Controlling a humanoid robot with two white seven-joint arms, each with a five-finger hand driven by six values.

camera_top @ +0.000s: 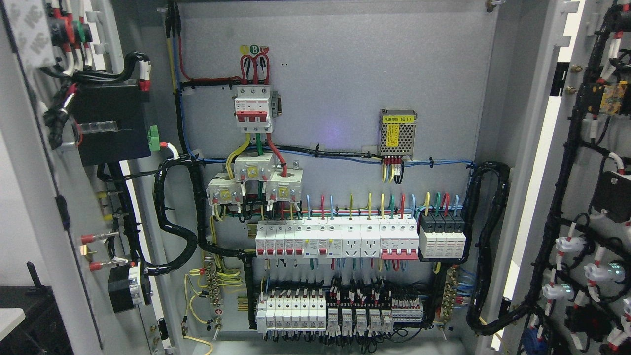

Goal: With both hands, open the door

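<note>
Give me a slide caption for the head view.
Cabinet with both doors swung open, showing breaker rows, wiring and a power supply; no robot hands visible.

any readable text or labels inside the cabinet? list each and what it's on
"B": on the green round sticker above the three-pole breaker.
"(B1)": at the end of the top strip of the yellow label on the mesh power supply; the characters before it are too blurred.
Print on the breaker rows and the left door tape: too small to read.
</note>
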